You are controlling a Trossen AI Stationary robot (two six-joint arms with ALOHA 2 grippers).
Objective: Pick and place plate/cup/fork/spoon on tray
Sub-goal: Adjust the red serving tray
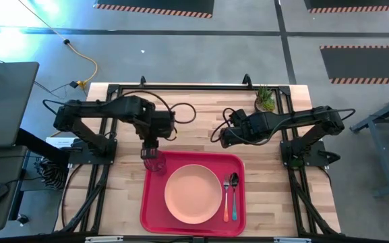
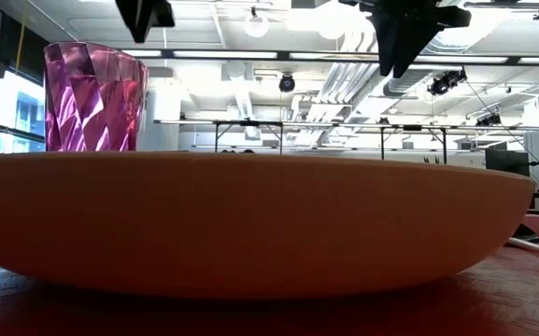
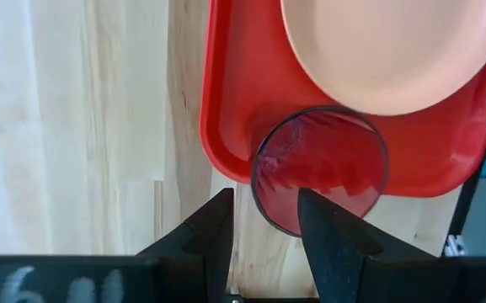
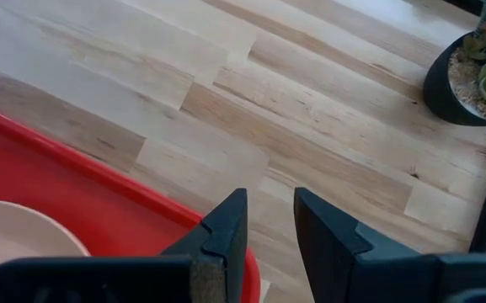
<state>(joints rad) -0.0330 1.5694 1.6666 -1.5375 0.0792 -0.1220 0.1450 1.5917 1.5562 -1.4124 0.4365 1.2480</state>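
My left claw (image 1: 151,150) hovers spread above the cup (image 1: 154,162) in the tray's (image 1: 238,163) far left corner, beside the plate (image 1: 193,194); my right claw (image 1: 225,137), narrowly parted, waits over bare worktop (image 1: 201,138).

Glossy red plastic tray (image 1: 191,223) (matt peach plate (image 1: 193,194) on it), translucent faceted cup (image 2: 94,97), pale wood table (image 1: 120,189)

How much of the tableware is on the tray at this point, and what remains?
Done: the plate, fork and spoon lie on the tray. In hand: the cup stands in the tray's corner near the left arm, with the left tool above it, fingers apart and not gripping. The right tool waits over the table beside the tray. Left: only pulling the left arm away.
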